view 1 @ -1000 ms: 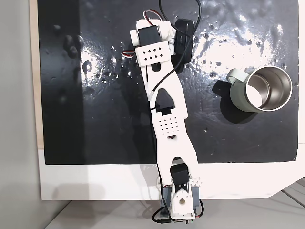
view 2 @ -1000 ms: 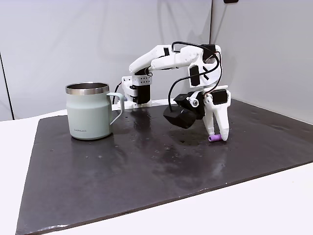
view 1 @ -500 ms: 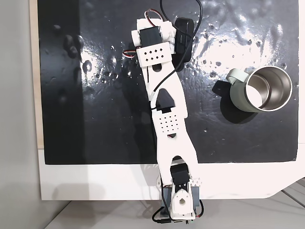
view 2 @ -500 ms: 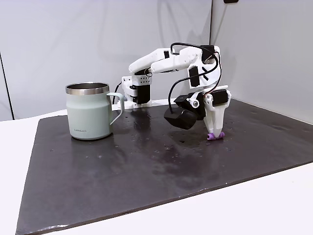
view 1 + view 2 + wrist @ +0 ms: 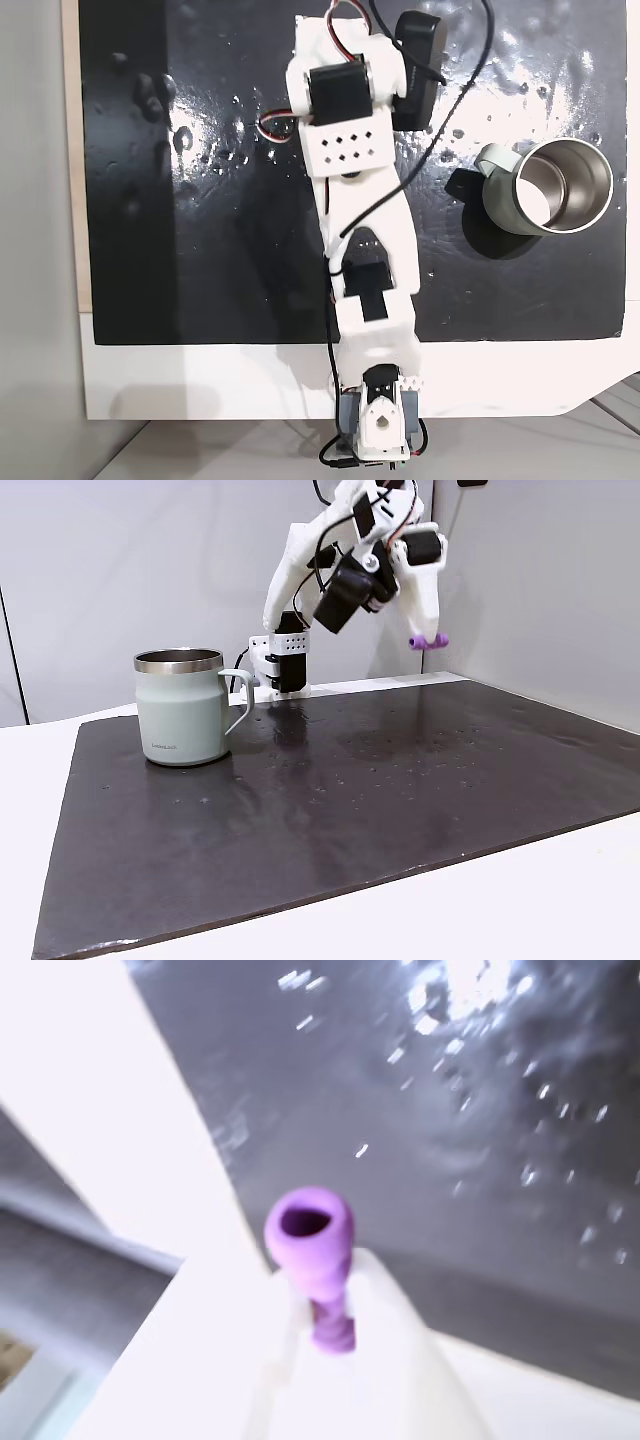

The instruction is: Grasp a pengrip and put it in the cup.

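A small purple pengrip [image 5: 429,641] sticks out between the white fingertips of my gripper [image 5: 427,636], which is shut on it and held high above the dark mat. In the wrist view the pengrip [image 5: 312,1245] shows its open end toward the camera, pinched between the two white fingers [image 5: 400,1360]. The pale grey-green cup [image 5: 184,706] stands upright on the mat's left part in a fixed view, well to the left of and below the gripper. From above, the cup [image 5: 548,187] sits at the right with its handle to the left, steel inside visible. There the arm [image 5: 360,190] covers the gripper.
A black mat [image 5: 350,810] covers most of the white table [image 5: 560,900]. The arm's base [image 5: 377,425] is clamped at the near table edge in the view from above. A wall stands close behind the mat [image 5: 540,580].
The gripper has risen from the mat surface to well above it, carrying the pengrip upward. The arm still reaches about as far from its base. The cup has not moved.
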Robot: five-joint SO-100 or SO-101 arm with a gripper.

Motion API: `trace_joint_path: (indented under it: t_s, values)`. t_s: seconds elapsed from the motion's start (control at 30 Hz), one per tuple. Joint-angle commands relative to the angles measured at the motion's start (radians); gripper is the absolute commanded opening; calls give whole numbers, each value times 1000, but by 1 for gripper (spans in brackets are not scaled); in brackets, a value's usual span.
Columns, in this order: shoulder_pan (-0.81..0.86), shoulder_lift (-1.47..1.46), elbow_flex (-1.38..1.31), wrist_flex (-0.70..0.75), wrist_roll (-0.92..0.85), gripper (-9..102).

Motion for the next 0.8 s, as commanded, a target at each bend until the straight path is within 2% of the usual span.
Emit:
trace_joint_path:
  t_s: [0.0,0.3,0.53,0.77]
  values:
    - [20,192,60,-5,-9,0]
    - [103,371,207,48,-43,0]
    - [279,480,325,121,-83,0]
    - [488,609,486,124,-195,0]
